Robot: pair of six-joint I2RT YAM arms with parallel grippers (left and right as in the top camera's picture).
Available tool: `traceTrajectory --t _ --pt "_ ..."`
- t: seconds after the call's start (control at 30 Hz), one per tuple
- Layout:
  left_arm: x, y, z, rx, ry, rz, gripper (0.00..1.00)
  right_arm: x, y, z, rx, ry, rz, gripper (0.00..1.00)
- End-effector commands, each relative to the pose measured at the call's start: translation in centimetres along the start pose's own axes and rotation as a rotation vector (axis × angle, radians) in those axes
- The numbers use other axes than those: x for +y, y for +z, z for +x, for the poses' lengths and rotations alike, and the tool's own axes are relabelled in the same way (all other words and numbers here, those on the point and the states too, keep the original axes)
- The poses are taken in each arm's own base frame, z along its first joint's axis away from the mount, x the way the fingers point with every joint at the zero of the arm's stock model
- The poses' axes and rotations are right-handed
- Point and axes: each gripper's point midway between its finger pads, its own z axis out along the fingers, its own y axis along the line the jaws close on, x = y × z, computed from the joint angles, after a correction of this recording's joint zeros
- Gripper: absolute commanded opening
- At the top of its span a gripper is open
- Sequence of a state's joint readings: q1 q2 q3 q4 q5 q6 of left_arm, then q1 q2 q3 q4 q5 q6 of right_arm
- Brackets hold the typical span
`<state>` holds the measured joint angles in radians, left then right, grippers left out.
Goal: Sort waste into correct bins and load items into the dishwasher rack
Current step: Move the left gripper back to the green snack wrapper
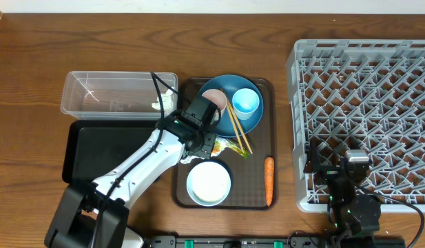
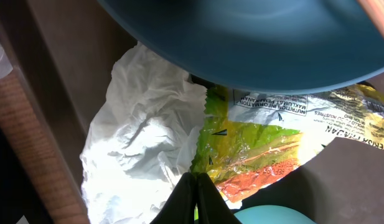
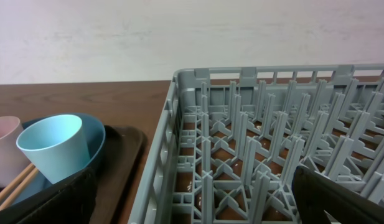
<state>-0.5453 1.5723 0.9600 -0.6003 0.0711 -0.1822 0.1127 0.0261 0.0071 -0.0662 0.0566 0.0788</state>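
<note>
Had loaded nothing into the dishwasher rack (image 1: 364, 103), with left pincer (image 2: 195, 179) closed at the napkin (image 2: 142, 143) and right pincer (image 3: 195, 180) open.

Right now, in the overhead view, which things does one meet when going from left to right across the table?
Clear plastic tub → small bowl with white inside → light blue cup → carrot → grey dishwasher rack. The black tray and the pink cup overlap others, so they are left out.

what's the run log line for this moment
left gripper: shut, at napkin / food wrapper edge, on brown tray | right gripper: open, over dishwasher rack corner
</note>
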Motion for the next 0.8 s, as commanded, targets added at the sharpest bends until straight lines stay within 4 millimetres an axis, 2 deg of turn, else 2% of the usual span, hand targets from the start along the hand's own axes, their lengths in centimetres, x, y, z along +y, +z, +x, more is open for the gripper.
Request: traceTrajectory --t 0.0,0.13,0.4,0.53,0.63,0.7,0.73,0.77 --pt "0.0 -1.3 -0.6 -0.048 0.007 0.000 0.06 0.1 0.0 0.2 0.005 -0.007 -0.002 0.99" --pt "-0.2 -3.2 -1.3 -0.114 0.008 0.017 0.06 0.1 0.0 0.2 0.005 -0.007 -0.002 0.99" --pt "-0.5 -8.6 -2.6 -0.283 0.008 0.055 0.06 0.1 0.0 0.2 0.005 -0.007 -0.002 0.99" --pt "0.7 -10.8 -3.2 -0.365 -0.019 0.017 0.07 0.1 0.0 0.2 0.005 -0.007 -0.002 0.99" --pt "1.2 -11.5 -3.3 -0.387 -0.049 0.018 0.07 0.1 0.0 0.2 0.005 -0.007 -0.002 0.99" --pt "1.2 -11.5 -3.1 -0.379 -0.055 0.022 0.17 0.1 0.0 0.2 0.005 -0.007 -0.002 0.99" --pt "1.1 -11.3 -2.9 -0.366 -0.054 0.027 0.34 0.1 0.0 0.2 0.005 -0.007 -0.002 0.99" --pt "1.0 -11.1 -2.6 -0.350 -0.052 0.033 0.44 0.1 0.0 0.2 0.005 -0.007 -0.002 0.99"
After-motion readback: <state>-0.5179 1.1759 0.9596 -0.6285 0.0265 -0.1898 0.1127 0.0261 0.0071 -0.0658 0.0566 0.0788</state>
